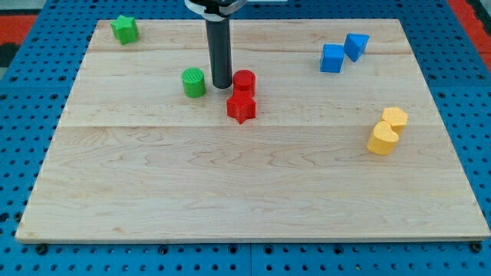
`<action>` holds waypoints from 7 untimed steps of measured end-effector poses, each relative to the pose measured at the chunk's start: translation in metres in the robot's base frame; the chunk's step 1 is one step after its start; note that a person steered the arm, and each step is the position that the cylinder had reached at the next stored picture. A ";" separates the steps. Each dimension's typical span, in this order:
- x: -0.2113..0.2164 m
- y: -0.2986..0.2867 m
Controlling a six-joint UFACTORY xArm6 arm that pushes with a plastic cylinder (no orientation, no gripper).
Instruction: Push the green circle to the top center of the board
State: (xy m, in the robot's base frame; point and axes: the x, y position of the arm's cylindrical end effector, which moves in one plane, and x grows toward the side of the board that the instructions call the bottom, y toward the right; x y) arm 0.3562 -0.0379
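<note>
Green circle (pixel 193 82), red star (pixel 241 108), blue cube (pixel 332 58).

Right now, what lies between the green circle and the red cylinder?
In the camera view, only my tip stands between the green circle and the red cylinder; otherwise bare wooden board.

board (pixel 153 192), free room and obstacles: my tip (pixel 222 86) stands in the narrow gap between green circle (pixel 194 82) on the view's left and red cylinder (pixel 244 81) on the view's right; red star (pixel 241 107) sits just below the cylinder, touching it. green star (pixel 124 29) holds the top left corner. two blue blocks (pixel 341 53) crowd the top right. two yellow blocks (pixel 387 130) sit at the right. the whole lower half lies open.
</note>
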 end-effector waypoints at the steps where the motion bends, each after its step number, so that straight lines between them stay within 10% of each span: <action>1: 0.018 0.022; 7: 0.016 -0.015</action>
State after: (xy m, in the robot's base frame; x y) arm 0.3727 -0.0526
